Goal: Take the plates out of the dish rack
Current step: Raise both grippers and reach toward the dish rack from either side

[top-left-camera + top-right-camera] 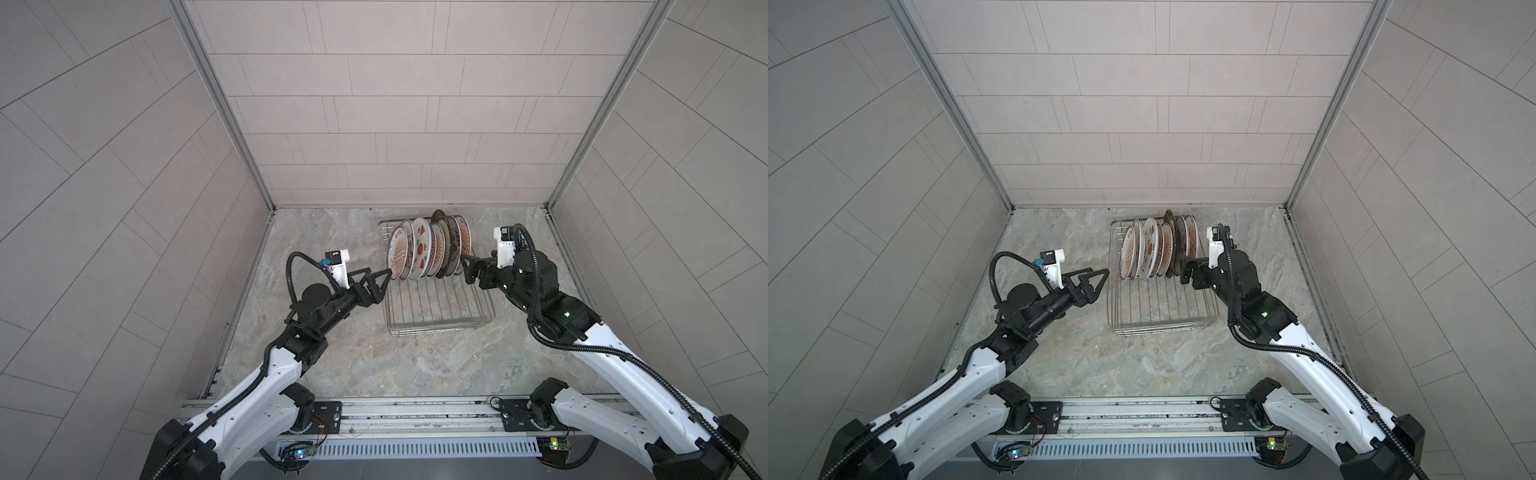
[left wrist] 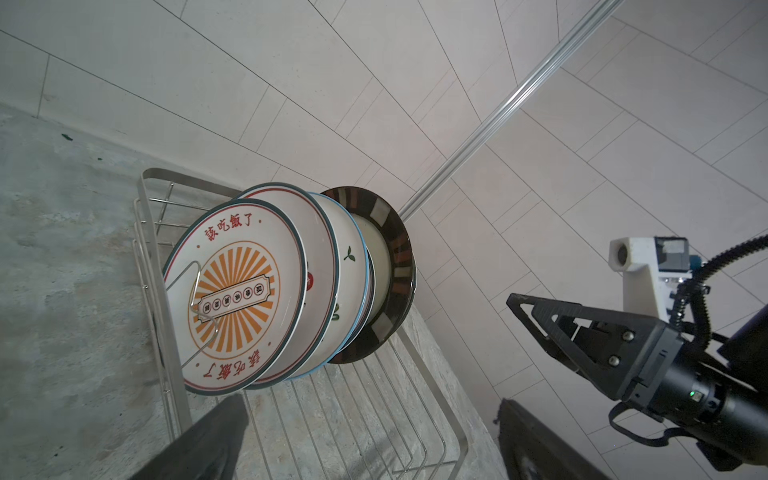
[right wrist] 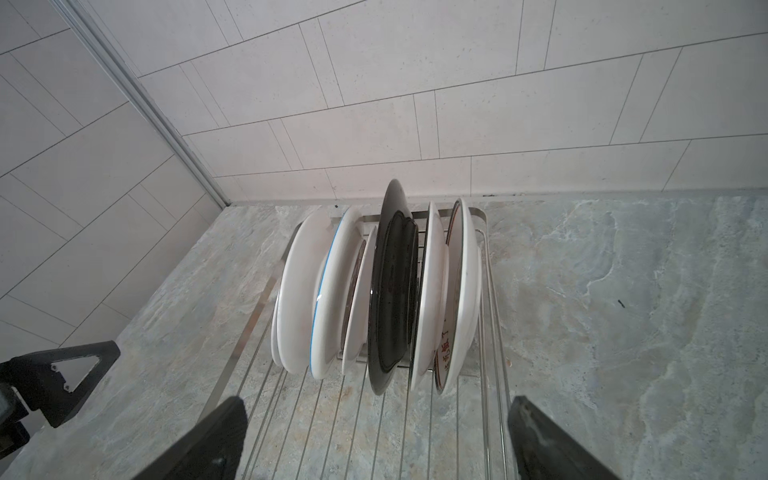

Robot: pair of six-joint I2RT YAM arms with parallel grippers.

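Grey-green marbled stone tabletop (image 1: 332, 365), matte, mottled with paler veins and a few dark specks. Boxed in on three sides by pale tiled walls (image 1: 395, 104) with thin dark joints, silver corner posts (image 1: 220, 104) running down to the two back corners. Along the near edge, a metal rail (image 1: 395, 409) carrying both arm bases. Toward the back of the stone, a little right of centre and close to the rear wall, the dish rack (image 1: 436, 307): silver wire, flat on the surface, its near half nothing but bare rods. Packed on edge in its far half, the plates (image 1: 419, 253), about seven in a row, leaning slightly, none yet taken out. Mostly white, with orange sunbursts, red characters and watermelon slices, plus the brown-rimmed plate (image 1: 445, 249) rising above its neighbours toward the right end of the row. Left gripper (image 1: 382, 284) just outside the rack's left wall, level with the end plate, jaws spread wide and holding nothing. From its wrist view, the sunburst plate (image 2: 237, 299) face-on behind a wire prong. Right gripper (image 1: 466, 270) at the rack's right side, close to the last plates, jaws likewise wide apart and empty. From its wrist view, plates edge-on ahead, black fingers (image 3: 208, 440) over the rack's rods, short of the rims.
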